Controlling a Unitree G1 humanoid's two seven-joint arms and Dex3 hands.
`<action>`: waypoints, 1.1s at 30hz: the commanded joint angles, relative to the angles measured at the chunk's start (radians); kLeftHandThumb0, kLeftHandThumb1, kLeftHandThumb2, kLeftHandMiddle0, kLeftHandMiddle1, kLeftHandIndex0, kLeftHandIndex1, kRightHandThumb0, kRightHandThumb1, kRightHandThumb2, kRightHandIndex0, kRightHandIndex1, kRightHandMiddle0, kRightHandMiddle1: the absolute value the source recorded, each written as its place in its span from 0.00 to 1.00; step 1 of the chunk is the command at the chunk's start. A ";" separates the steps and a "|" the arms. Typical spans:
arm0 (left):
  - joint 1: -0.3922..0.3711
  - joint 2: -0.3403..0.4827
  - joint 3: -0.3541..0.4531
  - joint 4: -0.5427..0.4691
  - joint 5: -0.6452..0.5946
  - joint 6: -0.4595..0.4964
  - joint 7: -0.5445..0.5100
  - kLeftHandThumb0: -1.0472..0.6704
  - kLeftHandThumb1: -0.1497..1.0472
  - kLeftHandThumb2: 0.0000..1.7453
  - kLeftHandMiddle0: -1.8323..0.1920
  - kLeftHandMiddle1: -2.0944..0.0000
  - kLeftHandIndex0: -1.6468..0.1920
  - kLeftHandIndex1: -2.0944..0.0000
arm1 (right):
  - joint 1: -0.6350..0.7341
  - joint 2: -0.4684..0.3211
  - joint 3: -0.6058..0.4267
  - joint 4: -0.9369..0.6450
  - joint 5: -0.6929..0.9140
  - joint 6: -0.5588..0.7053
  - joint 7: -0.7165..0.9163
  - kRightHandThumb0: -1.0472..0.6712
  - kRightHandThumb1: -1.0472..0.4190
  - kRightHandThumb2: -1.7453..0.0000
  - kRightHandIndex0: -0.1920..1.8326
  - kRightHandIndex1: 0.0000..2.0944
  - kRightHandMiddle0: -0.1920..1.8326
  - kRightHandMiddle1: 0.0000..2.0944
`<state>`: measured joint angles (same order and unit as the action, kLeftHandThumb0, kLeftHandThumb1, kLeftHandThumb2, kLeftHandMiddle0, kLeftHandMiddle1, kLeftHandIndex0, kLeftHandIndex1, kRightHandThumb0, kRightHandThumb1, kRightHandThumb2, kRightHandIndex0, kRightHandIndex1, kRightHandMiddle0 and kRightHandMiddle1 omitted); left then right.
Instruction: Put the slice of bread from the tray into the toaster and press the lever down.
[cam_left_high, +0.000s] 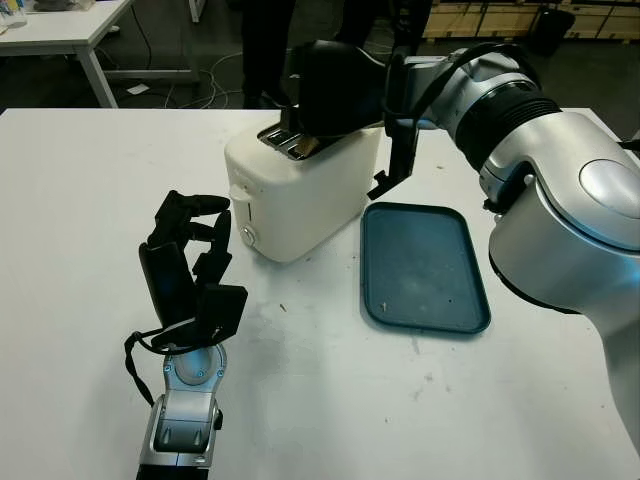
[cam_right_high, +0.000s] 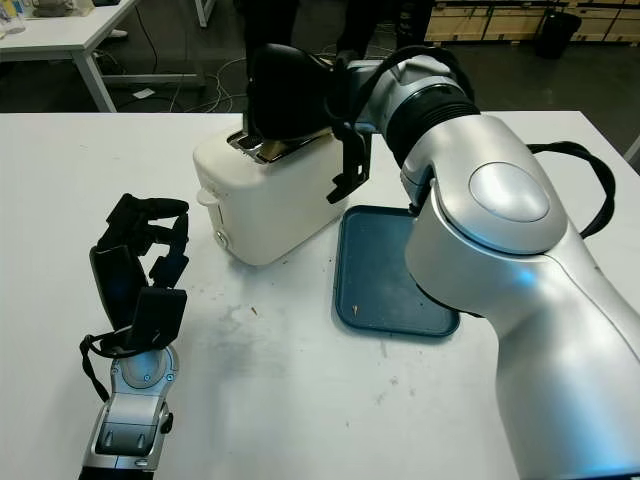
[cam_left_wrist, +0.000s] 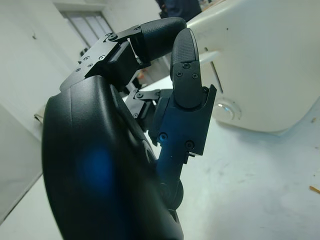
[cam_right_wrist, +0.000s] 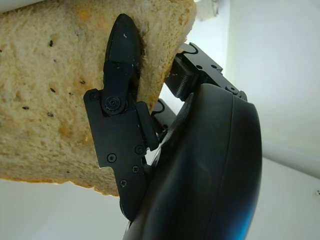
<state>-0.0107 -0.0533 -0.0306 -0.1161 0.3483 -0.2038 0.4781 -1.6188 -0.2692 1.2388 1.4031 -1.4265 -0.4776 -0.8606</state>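
From the left eye view, a white bench (cam_left_high: 330, 400) carries a cream toaster (cam_left_high: 300, 195) near its middle and a dark teal tray (cam_left_high: 425, 265) just beside the toaster on the right. The tray lies flat with only a few crumbs on it. The right hand (cam_left_high: 335, 90) hangs over the top of the toaster, right above the slots, its silver arm coming in from the bottom right corner. The left hand (cam_left_high: 190, 265) is held above the bench to the left of the toaster, near the end with the round knob, and holds nothing; its fingers are curled forward.

From the right eye view, the same layout shows from a little further right: the right hand covers the toaster's top, and a strip of the metal slot edge (cam_right_high: 262, 150) shows beneath it. People's dark legs stand behind the bench at the far side.

In the left wrist view, the left hand's curled fingers (cam_left_wrist: 185, 65) point toward the toaster's end wall, near it but not touching, with the lit round knob (cam_left_wrist: 226, 109) just beyond them.

In the right wrist view, the right hand grips a slice of bread (cam_right_wrist: 50, 100); a black finger (cam_right_wrist: 117, 120) presses across the face of the slice, pinching it against the fingers behind. The slice is pale brown with dark specks.
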 joint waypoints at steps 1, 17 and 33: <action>-0.005 -0.022 -0.009 0.003 0.000 -0.006 -0.002 0.34 0.89 0.18 0.59 0.28 0.55 0.44 | 0.005 -0.016 0.011 0.001 -0.012 0.032 -0.011 0.24 0.09 0.77 0.47 0.69 0.43 0.51; -0.004 -0.031 -0.014 0.003 -0.004 -0.004 0.003 0.35 0.89 0.17 0.59 0.28 0.56 0.43 | -0.008 0.007 0.012 0.003 -0.005 0.053 0.085 0.16 0.09 0.85 0.27 0.59 0.34 0.32; -0.005 -0.036 -0.023 0.011 -0.004 -0.008 0.023 0.36 0.89 0.18 0.59 0.25 0.56 0.41 | -0.026 0.062 -0.041 -0.006 0.039 0.028 0.312 0.08 0.19 1.00 0.09 0.00 0.14 0.00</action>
<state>-0.0113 -0.0532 -0.0466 -0.1030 0.3469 -0.2069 0.4968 -1.6208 -0.2158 1.2073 1.4001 -1.4079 -0.4484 -0.5561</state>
